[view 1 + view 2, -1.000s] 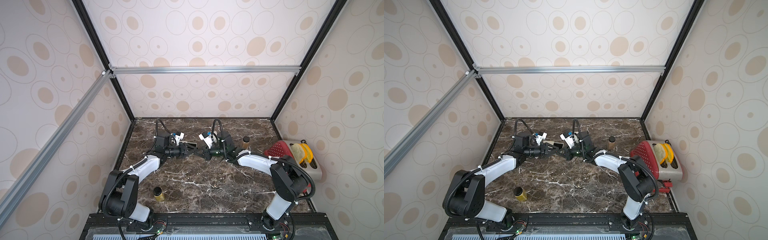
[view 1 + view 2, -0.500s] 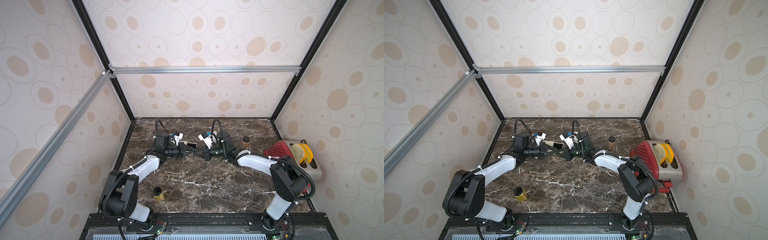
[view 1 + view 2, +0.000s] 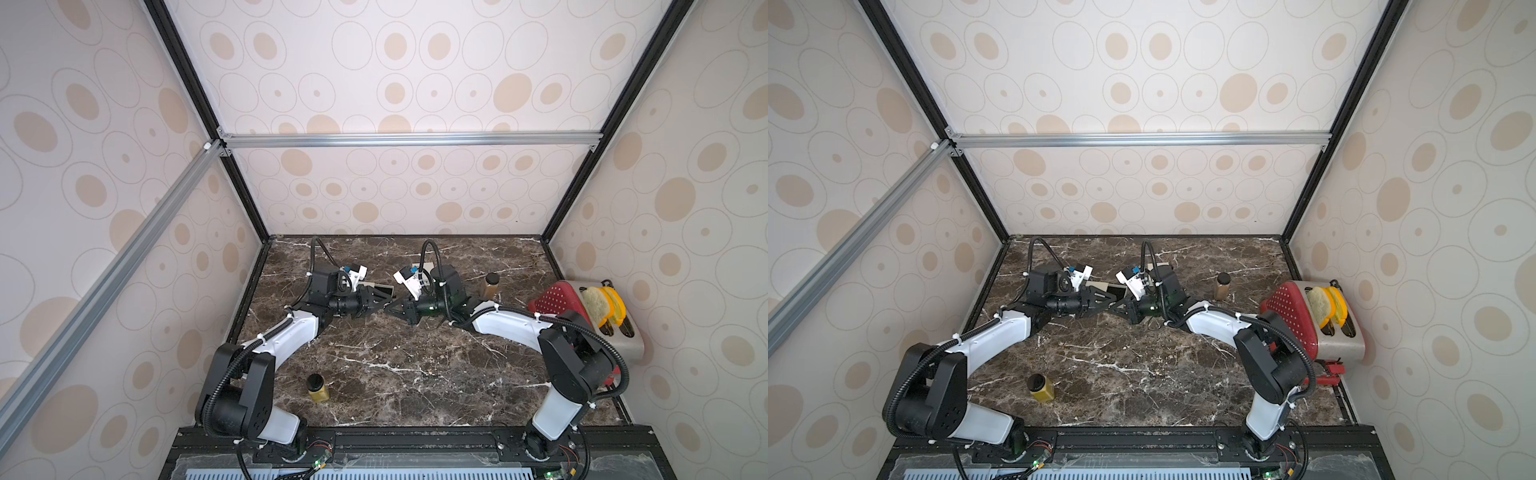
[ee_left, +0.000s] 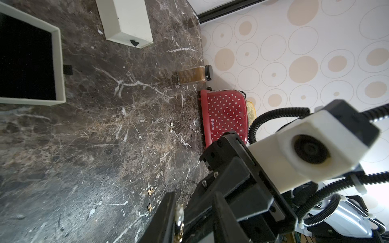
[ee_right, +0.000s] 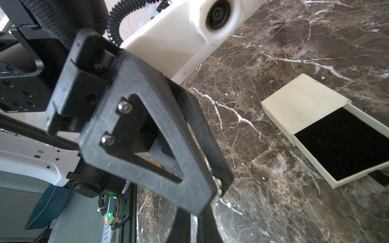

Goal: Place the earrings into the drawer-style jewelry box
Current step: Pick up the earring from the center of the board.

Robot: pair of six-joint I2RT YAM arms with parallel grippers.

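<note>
Beige dotted walls [image 3: 395,62] close the room around the marble desk [image 3: 395,365]. The jewelry box [image 5: 294,103] lies just behind the pincers, its black-lined drawer [image 5: 341,147] pulled out toward the right arm's side, yet seemingly nearer to the left pincer [image 3: 384,301]. The right pincer [image 3: 395,309] is pressed together, tip to tip with it. One earring [image 5: 219,185] sits at the left tips; whether they pinch it I cannot tell.

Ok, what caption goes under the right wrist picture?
Left fingers loom close; jewelry box lies open on the marble table behind.
</note>
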